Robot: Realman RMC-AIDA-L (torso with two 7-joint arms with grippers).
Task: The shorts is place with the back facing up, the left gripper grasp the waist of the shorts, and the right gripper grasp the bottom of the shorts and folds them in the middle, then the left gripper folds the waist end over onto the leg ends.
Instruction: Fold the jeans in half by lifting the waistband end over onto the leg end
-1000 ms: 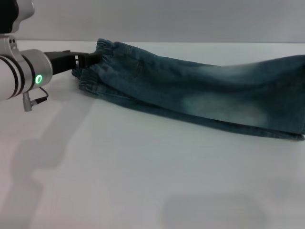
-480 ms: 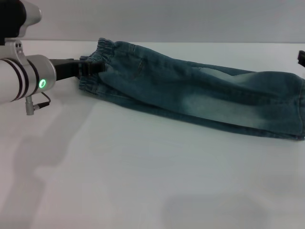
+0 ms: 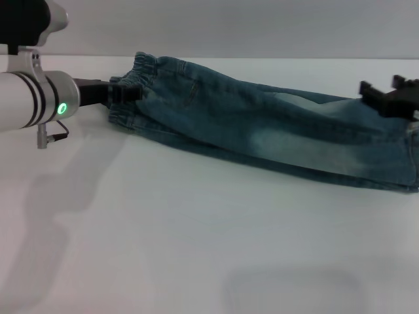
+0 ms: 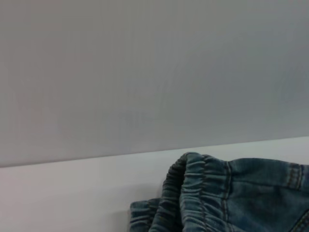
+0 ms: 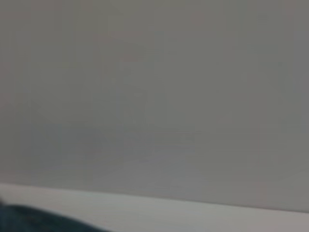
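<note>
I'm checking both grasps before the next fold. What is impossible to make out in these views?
- Left gripper: head view, black on dark waistband; grip on the shorts unclear.
- Right gripper: head view, cut off by the edge; jaws unreadable.
- Leg ends: partly out of view.
- Right wrist view: blurred, mostly wall.

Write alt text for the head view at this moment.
Blue denim shorts, folded lengthwise, lie across a white table. The left tool is at the gathered waist; the right tool hangs over the leg ends.
</note>
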